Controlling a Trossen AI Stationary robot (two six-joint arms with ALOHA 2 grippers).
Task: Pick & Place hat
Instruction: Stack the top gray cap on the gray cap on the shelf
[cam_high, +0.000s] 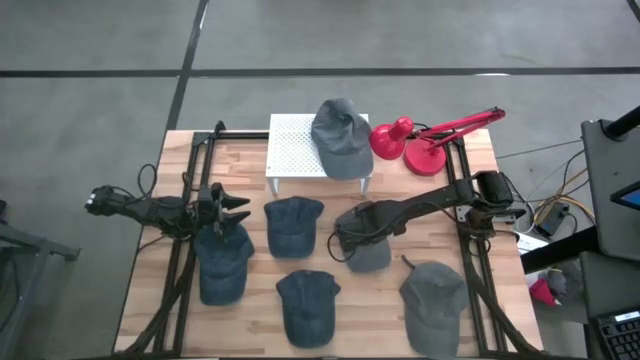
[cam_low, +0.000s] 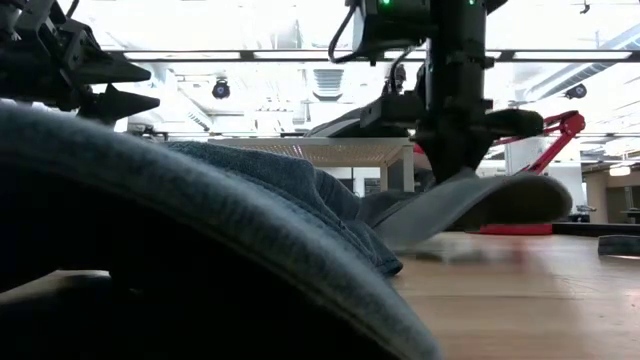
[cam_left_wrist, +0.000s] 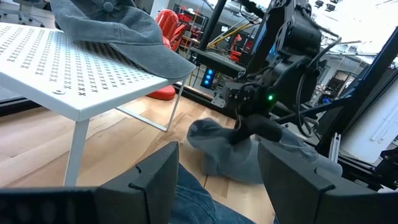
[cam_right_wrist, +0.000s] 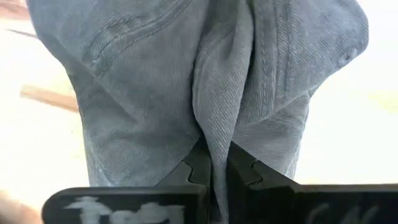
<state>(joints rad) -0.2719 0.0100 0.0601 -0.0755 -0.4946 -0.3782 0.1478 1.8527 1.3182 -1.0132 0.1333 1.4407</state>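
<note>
Right pincer pinching a fold of the grey hat mid-counter; lift straight, slowly (thin pinch, could slip). Left pincer spread, idle over its side.

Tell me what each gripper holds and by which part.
The right gripper pinches a fold of the grey cap's crown fabric. The left gripper is open, holding nothing.

From overhead my table is evenly lit, shadows soft. Looking low, ceiling lights glare white behind me, and the near hat looms dark and blurred. My right wrist's background is washed out, only the pinched denim sharp
</note>
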